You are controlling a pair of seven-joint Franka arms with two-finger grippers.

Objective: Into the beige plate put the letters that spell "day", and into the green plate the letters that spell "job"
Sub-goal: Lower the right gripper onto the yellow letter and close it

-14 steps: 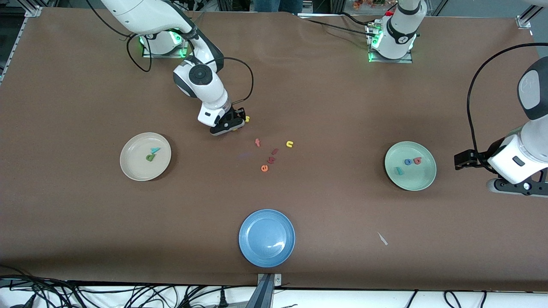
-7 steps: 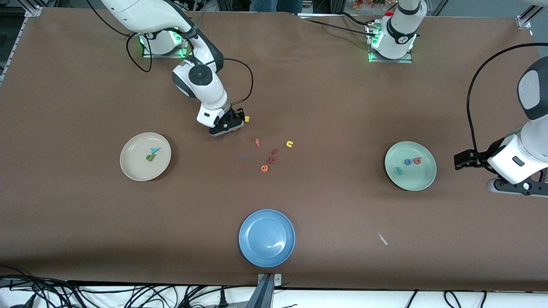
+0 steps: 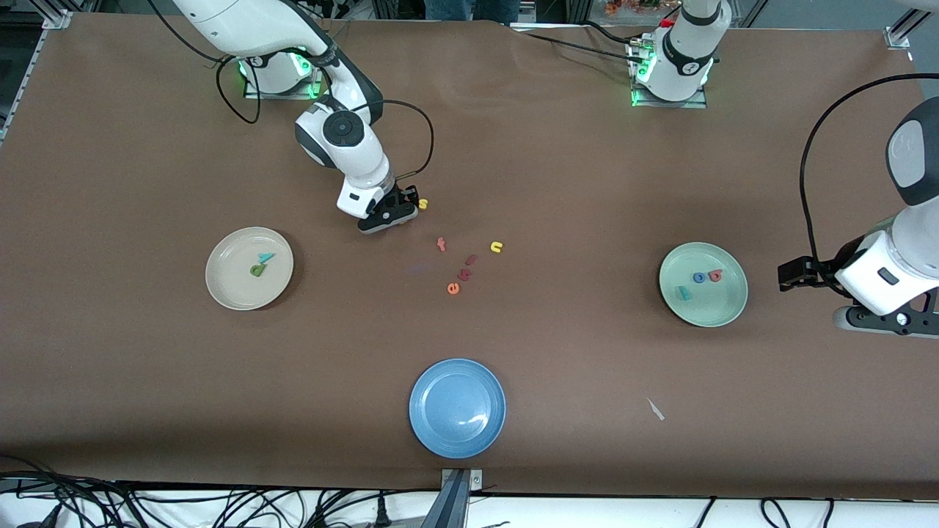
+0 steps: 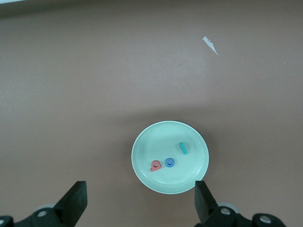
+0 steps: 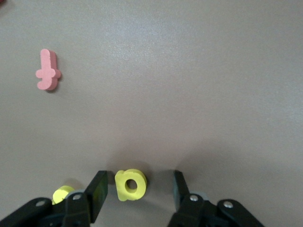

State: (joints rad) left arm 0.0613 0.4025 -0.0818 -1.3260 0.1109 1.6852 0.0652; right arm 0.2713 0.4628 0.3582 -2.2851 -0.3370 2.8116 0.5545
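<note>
My right gripper [image 5: 139, 189] is down at the table mid-table, open, its fingers either side of the yellow "a" [image 5: 130, 184]; one finger is almost touching it and the other stands apart. In the front view the right gripper [image 3: 400, 214] hides the "a". The beige plate [image 3: 220, 290] holds the green "d" [image 3: 257, 270] and the teal "y" [image 3: 266, 257]. The green plate [image 3: 726, 308] holds the teal "j" [image 3: 684, 293], the blue "o" [image 3: 699, 277] and the pinkish-red "b" [image 3: 715, 275]. My left gripper [image 4: 139, 203] waits open beside the green plate [image 4: 142, 142].
A yellow "s" [image 3: 423, 204] lies right beside the right gripper. A red "f" [image 3: 441, 243], a yellow "n" [image 3: 497, 247], an orange "e" [image 3: 452, 288] and two dark red letters lie mid-table. A blue plate [image 3: 457, 408] sits near the front edge, with a white scrap [image 3: 655, 409] toward the left arm's end.
The right gripper's fingers have stayed just as far apart around the yellow "a", and its wrist has shifted slightly. The left arm has not moved.
</note>
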